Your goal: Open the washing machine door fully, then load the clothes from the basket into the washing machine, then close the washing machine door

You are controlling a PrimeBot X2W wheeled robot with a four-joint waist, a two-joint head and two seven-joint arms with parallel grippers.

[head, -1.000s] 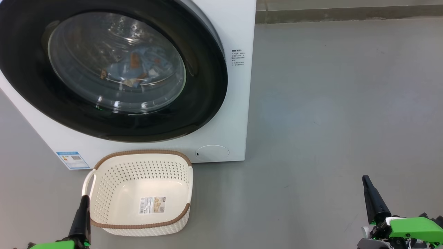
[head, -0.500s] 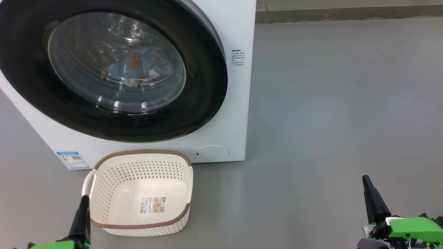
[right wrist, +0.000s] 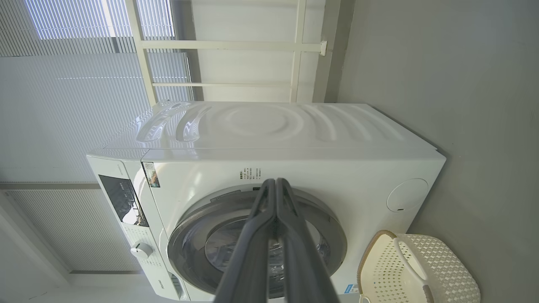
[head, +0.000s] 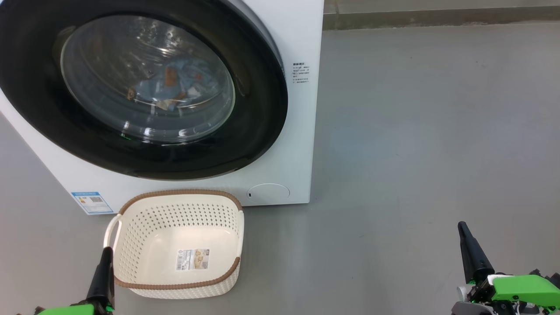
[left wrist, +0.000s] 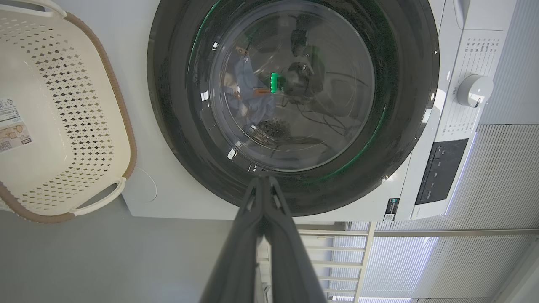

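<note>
The washing machine (head: 302,39) stands at the upper left, and its black-rimmed round door (head: 262,109) lies closed flat against the front. Through the glass I see the light blue clothes (head: 175,85) with orange-brown prints lying in the drum, also the clothes (left wrist: 248,97) in the left wrist view. The cream basket (head: 175,243) sits on the floor before the machine with only its paper label inside. My left gripper (head: 106,253) is shut at the basket's left edge, holding nothing. My right gripper (head: 461,227) is shut over bare floor at the lower right, far from the machine.
Grey floor (head: 415,131) stretches to the right of the machine up to a wall base at the top. The control panel and dial (left wrist: 473,90) show in the left wrist view. A window with blinds (right wrist: 84,63) and a white frame stand behind the machine.
</note>
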